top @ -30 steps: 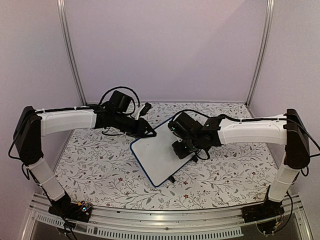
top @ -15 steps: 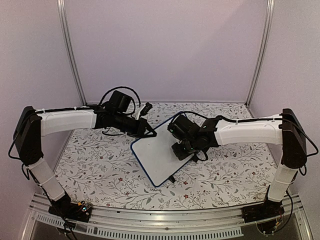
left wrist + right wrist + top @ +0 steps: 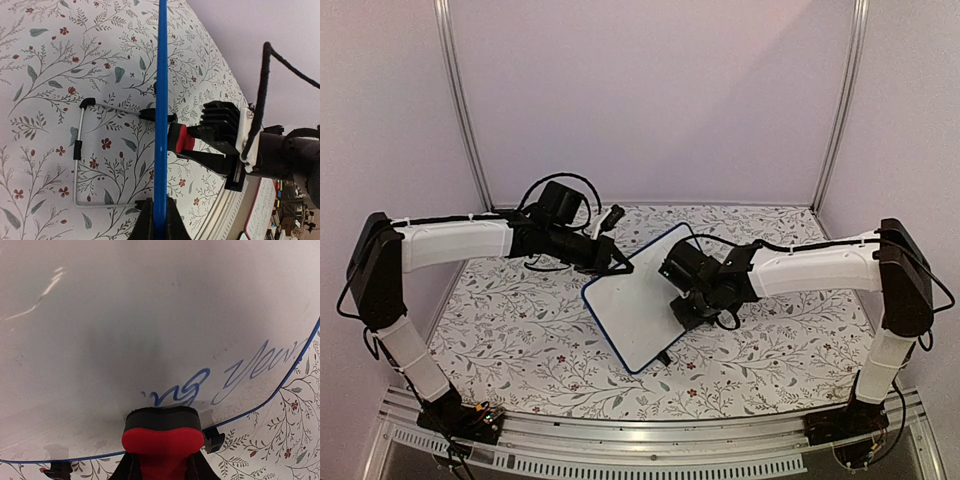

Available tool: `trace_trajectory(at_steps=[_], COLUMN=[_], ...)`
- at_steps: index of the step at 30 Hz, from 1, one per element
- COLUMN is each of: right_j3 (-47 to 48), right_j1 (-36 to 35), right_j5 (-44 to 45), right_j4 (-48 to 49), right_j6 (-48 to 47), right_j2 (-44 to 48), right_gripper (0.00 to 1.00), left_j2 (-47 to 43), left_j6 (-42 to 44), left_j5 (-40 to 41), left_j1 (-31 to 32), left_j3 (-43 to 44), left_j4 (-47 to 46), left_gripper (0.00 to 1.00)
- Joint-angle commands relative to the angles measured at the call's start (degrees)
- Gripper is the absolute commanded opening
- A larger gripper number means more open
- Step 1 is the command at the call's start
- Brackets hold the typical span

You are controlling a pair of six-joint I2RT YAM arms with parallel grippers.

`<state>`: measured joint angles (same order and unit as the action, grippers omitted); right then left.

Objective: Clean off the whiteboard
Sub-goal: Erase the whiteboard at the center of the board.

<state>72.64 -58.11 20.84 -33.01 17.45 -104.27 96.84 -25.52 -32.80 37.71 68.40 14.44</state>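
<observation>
Nearest the arm bases, the small rectangular whiteboard (image 3: 635,305), white with a thin dark-blue frame and rounded corners, points one corner toward 6 o'clock. It lies roughly mid-way across the floral-printed surface (image 3: 520,340), raised on a bent metal wire stand (image 3: 77,155) with black feet. At the board's 3 o'clock side, the right gripper (image 3: 162,462) has its jaws closed tight on a small red block (image 3: 162,437) faced with dark felt. The felt is pressed flat to the white face, apparently set for a wiping stroke. Just beyond it lies blue handwriting (image 3: 235,372), running toward the frame at 2 o'clock. The rest of the face in view looks wiped, with a faint grey smear. The writing sits close to the rim, so a stroke there probably has little room before the block slips off the edge. Farther on, at the board's 10 o'clock edge, the left gripper (image 3: 159,220) has its jaws pinched shut on the blue frame, seemingly to steady the propped board against the push. Bare patterned surface toward 8 and 4 o'clock gives the arms room to swing.
</observation>
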Motion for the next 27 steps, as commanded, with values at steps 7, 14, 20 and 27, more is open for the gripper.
trace_trajectory(at_steps=[7, 14, 20, 27], right_j3=[-2.51, 3.61, 8.41, 5.6], right_j1=[0.1, 0.27, 0.86, 2.19], right_j5=[-1.4, 1.04, 2.19, 1.3], right_j4=[-0.06, -0.91, -1.62, -1.05], right_j6=[1.46, -0.92, -3.04, -3.33], right_j2=[0.59, 0.2, -2.34, -3.48], right_gripper=[0.24, 0.24, 0.24, 0.25], left_j2=[0.88, 1.0, 1.16, 1.07], left_j6=[-0.28, -0.39, -0.35, -0.35], left_j5=[-0.54, -0.67, -0.73, -0.73], left_j1=[0.53, 0.52, 0.56, 0.52], left_j3=[-0.78, -0.76, -0.74, -0.74], left_j4=[-1.31, -1.38, -1.49, -1.46], left_gripper=[0.0, 0.0, 0.0, 0.0])
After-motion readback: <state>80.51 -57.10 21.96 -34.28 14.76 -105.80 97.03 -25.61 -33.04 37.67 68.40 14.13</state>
